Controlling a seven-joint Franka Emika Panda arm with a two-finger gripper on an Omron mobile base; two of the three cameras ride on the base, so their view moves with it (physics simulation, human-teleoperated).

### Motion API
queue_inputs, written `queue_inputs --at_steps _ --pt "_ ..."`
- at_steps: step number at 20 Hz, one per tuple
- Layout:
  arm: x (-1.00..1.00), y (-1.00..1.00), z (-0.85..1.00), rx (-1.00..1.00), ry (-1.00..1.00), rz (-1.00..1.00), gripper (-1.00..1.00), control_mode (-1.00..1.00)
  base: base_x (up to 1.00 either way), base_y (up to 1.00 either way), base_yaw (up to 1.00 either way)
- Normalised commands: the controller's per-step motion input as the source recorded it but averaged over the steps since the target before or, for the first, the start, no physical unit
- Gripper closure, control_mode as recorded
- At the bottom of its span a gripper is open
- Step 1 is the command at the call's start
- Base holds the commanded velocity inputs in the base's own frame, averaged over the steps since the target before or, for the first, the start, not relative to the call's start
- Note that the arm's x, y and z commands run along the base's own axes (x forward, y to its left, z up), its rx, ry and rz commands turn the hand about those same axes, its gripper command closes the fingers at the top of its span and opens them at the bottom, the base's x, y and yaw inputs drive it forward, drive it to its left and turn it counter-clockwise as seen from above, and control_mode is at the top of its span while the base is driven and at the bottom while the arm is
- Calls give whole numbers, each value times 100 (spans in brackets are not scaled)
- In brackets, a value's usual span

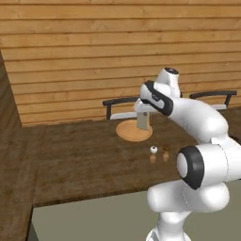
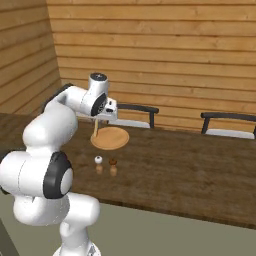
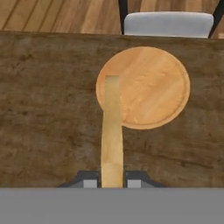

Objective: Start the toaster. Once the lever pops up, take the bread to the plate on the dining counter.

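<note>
The gripper (image 3: 112, 181) is grasping the bread (image 3: 112, 131) edge-on, hanging it over the near rim of the plate (image 3: 153, 87) by the counter's (image 3: 43, 109) far edge. It should lower centrally (tilting flat) before letting go. Thin beige slice; smooth round wooden disc; dark grained top.

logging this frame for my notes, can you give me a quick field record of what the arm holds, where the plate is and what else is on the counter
gripper: gripper shut on the bread, slice held on edge
bread position: hanging above the plate, near its edge, not yet laid down
plate: empty, on the dining counter
other items: two small shakers on the counter
seating: chairs along the far side
</note>
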Motion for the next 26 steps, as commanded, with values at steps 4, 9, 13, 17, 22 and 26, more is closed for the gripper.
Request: queue_inputs --at_steps 4,9,13,17,22,26 --pt "73 -1 -49 7 7 4 100 -100 0 0 0" --pt "47 0 -45 4 0 1 100 -100 0 0 0" --pt "53 0 -44 2 0 0 100 -100 0 0 0" --pt "46 0 -40 0 0 0 100 -100 0 0 0" --pt "34 0 -37 0 0 1 100 -100 0 0 0" --pt "29 0 -35 0 0 1 100 -100 0 0 0"
